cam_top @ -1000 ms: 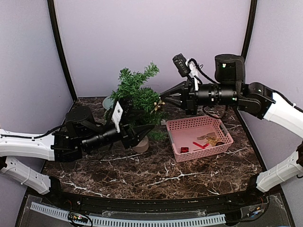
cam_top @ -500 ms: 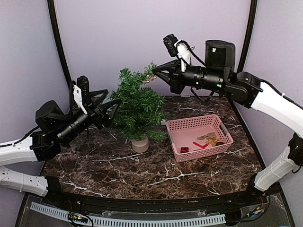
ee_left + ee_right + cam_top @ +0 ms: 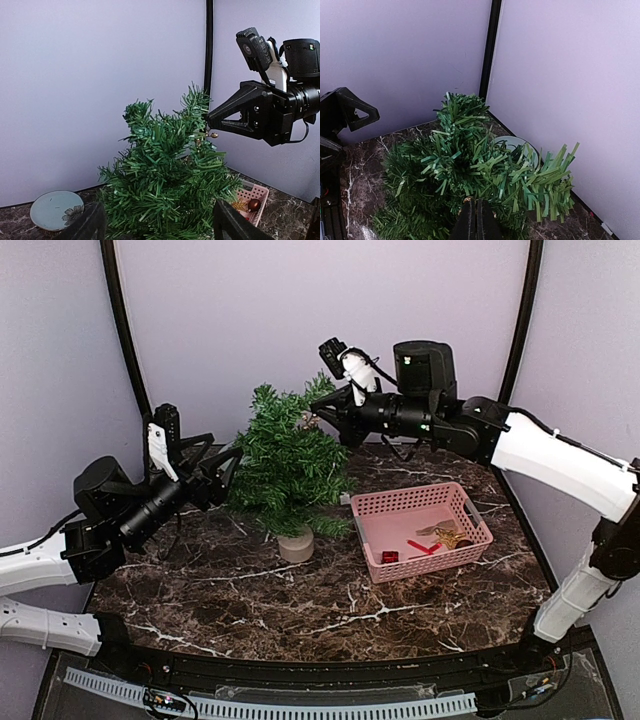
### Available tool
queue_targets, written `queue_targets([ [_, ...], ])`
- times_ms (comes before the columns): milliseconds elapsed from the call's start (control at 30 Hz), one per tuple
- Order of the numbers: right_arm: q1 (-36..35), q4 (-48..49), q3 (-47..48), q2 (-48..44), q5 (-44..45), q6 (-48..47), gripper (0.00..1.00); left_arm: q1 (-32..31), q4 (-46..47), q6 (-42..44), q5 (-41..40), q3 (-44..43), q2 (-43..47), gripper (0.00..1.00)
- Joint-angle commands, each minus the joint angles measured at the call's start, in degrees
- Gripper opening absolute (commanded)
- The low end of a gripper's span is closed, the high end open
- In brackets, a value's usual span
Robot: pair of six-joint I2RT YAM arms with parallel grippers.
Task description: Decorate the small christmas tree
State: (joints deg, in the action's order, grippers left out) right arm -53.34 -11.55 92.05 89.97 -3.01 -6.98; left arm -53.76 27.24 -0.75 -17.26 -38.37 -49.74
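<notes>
Robot lab cell, a test rig rather than a lived-in room. Plain lilac panels (image 3: pixel 300 310) box it in at the back and both sides, with black frame posts (image 3: pixel 125 340) at the seams. Two white-and-black arms, left arm (image 3: pixel 50 555) and right arm (image 3: pixel 550 455), come up from the near edge of a dark marble-pattern surface (image 3: pixel 300 605). There's a wrist camera (image 3: pixel 333 352) with loose cabling at the right arm's tip. A slotted white cable duct (image 3: pixel 300 708) runs along the front edge. The props look staged for a trial: one tree (image 3: pixel 290 460), a pink basket (image 3: pixel 445 555) and a plate (image 3: pixel 55 210).
</notes>
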Motion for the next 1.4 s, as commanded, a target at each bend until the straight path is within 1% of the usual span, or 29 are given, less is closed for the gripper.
queue_targets([
  [0, 0.8, 3.1, 2.0, 1.9, -1.3, 0.6, 0.0, 0.5, 0.2, -0.5, -0.9, 0.8, 1.0, 0.75],
  [333, 1.1, 1.9, 3.7, 5.8, -0.8, -0.5, 0.0, 0.8, 0.1, 0.1, -0.4, 0.6, 0.3, 0.75],
  [433, 1.1, 1.8, 3.8, 6.3, -1.0, -0.6, 0.02, 0.9, 0.0, 0.2, -0.4, 0.5, 0.0, 0.75],
  [533, 1.1, 1.2, 4.3, 6.5, -1.0, -0.8, 0.09, 1.0, -0.2, 0.3, -0.4, 0.3, -0.4, 0.75],
  [600, 1.1, 0.6, 4.5, 6.3, -1.2, -0.8, 0.11, 1.2, -0.4, 0.3, -0.3, 0.1, -0.7, 0.75],
  [767, 1.1, 0.8, 3.3, 3.4, -2.6, -0.3, 0.25, 1.5, -0.2, 0.0, -0.4, -0.1, -1.2, 0.75],
  [800, 1.1, 0.9, 2.9, 2.7, -2.8, -0.2, 0.31, 1.6, -0.3, -0.1, -0.4, -0.1, -1.4, 0.75],
  [933, 1.1, 1.3, 0.7, -1.0, -3.1, 0.2, 0.5, 1.8, -0.3, -0.6, -0.3, -0.2, -1.7, 0.75],
  [1000, 1.1, 1.3, -0.4, -3.0, -3.1, 0.4, 0.56, 1.9, -0.2, -0.8, -0.2, -0.3, -1.9, 0.75],
  [1100, 1.6, 0.6, -2.2, -5.9, -2.3, 1.2, 0.61, 2.1, -0.2, -1.0, -0.1, -0.3, -2.2, 0.75],
  [1200, 2.7, -0.8, -4.8, -9.1, -0.8, 2.2, 0.62, 2.4, -0.1, -1.3, -0.3, -0.3, -2.2, 0.75],
  [1300, 5.4, -1.7, -9.4, -12.7, -1.0, 4.4, 0.62, 2.7, 0.1, -1.6, -0.2, -0.1, -2.3, 0.75],
  [1367, 8.1, -1.8, -12.0, -14.4, -3.1, 6.5, 0.62, 3.0, 0.3, -1.8, -0.2, 0.0, -2.4, 0.75],
])
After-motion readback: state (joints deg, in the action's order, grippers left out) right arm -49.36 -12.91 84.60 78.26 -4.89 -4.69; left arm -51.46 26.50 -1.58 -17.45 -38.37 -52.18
